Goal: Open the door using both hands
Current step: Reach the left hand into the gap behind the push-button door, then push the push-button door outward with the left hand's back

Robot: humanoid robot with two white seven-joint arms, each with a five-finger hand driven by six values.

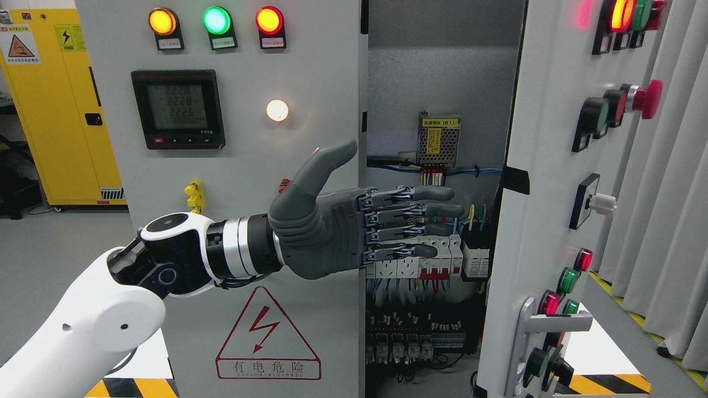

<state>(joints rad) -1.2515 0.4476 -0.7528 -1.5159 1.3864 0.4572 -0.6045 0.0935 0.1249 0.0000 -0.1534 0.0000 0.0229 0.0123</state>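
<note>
Grey steel electrical cabinet: two doors. Left grey door panel [232, 182] closed, facing the camera. Right grey door panel [545, 221] swung outward, seen at a slant at the picture's right, its front in view.

Cabinet interior [437, 83]: exposed between the doors; grey back wall, a small perforated metal power supply unit [438, 140] with a yellow label, a row of white circuit breakers [426, 265] with red tabs below, coloured wiring around them.

Yellow storage cabinet [52, 105]: far left, behind the electrical cabinet.

Left arm, white shell with black joints [83, 315]: enters from lower left, crosses the closed door.

Left hand, dark grey with fingers [343, 226]: flat and spread, holding nothing; thumb raised, four fingers extended straight to the right past the closed door's edge, in front of the open interior.

Red-bordered triangular hazard sign [268, 334]: low on the closed door.

Black digital meter [178, 109]: upper closed door, display lit.

Three round indicator lamps, amber, green and red [215, 21]: above the meter.

Red mushroom push-button [644, 99]: on the open door.

Metal door handle [553, 323]: low on the open door.

Small yellow latch [193, 194]: on the closed door.
</note>
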